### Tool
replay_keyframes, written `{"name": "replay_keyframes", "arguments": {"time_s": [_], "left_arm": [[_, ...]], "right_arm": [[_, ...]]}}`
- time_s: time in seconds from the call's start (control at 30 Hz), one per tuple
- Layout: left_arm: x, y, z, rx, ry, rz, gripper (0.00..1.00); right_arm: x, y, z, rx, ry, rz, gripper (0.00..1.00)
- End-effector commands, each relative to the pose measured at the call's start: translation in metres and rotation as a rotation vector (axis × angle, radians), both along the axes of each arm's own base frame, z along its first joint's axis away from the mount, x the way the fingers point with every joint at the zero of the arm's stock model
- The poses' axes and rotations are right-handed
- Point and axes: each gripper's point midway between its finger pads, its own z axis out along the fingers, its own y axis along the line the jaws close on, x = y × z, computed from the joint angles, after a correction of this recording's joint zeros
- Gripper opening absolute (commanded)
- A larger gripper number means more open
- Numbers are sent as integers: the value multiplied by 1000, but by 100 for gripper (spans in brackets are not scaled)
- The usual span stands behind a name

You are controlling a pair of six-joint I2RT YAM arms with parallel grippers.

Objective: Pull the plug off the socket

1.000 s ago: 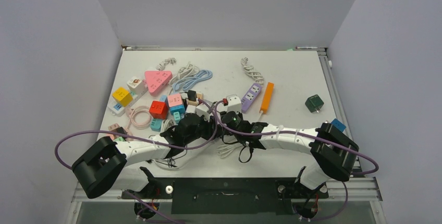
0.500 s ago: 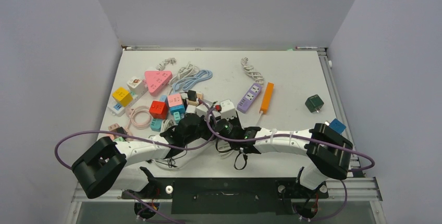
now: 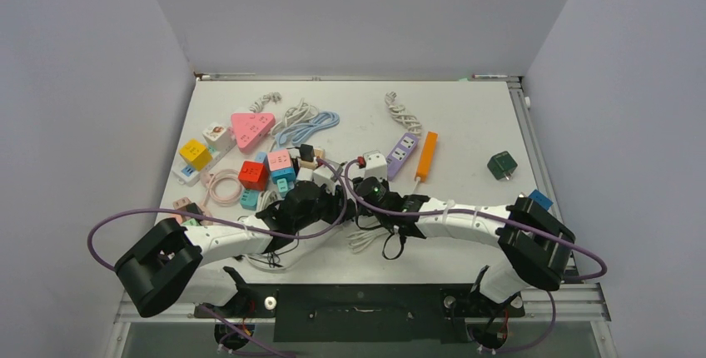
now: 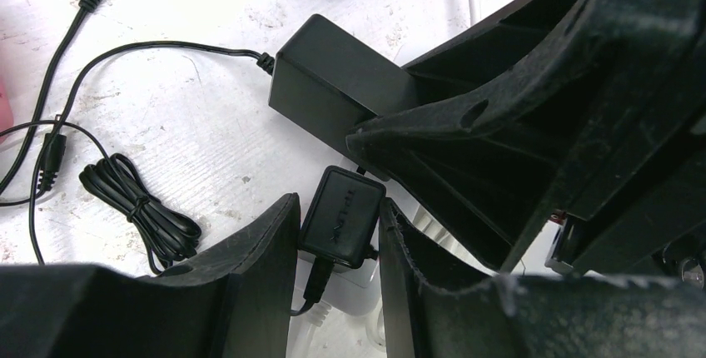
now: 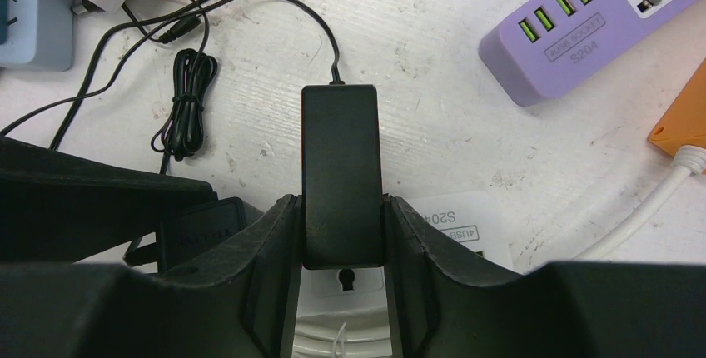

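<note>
Right gripper [image 5: 340,205]: closed narrowly on large black adapter [image 5: 341,158], with both fingers pressed flat against its long sides. The adapter is held over the white socket block [image 5: 466,229], near the middle of the table [image 5: 433,100]. Whether its pins are seated cannot be told. A thin cable is seen leaving its far end. A bundled black cord [image 5: 187,100] is laid on the table to the left.

Left gripper [image 4: 337,208]: closed part-way on small black adapter [image 4: 340,218], which is gripped on both sides. White plastic is seen beneath it. The large adapter is placed just beyond it, between the right arm's fingers.

Purple power strip [image 5: 583,25] and orange strip [image 5: 687,112] are noted to the right, apart from both grippers.
</note>
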Motion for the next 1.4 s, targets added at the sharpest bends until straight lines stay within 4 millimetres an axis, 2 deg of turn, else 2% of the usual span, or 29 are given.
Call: {"name": "replay_keyframes", "arguments": {"time_s": [0.0, 0.27, 0.47, 0.67, 1.0, 1.13, 1.37], "left_arm": [[-9, 46, -54, 225, 113, 93, 0], [-10, 46, -55, 230, 116, 94, 0], [-9, 45, -55, 228, 118, 94, 0], [-10, 47, -55, 230, 118, 96, 0], [-10, 46, -55, 230, 118, 95, 0], [-10, 46, -55, 230, 119, 95, 0], [-9, 46, -56, 234, 122, 95, 0]], "right_arm": [[19, 1, 36, 100, -98, -77, 5], [10, 11, 50, -40, -188, -68, 5], [5, 19, 50, -113, -221, -55, 5], [6, 19, 48, -66, -196, -53, 5], [22, 8, 37, 88, -76, -57, 5], [23, 6, 35, 69, -75, -59, 5], [17, 12, 47, -39, -153, -61, 5]]}}
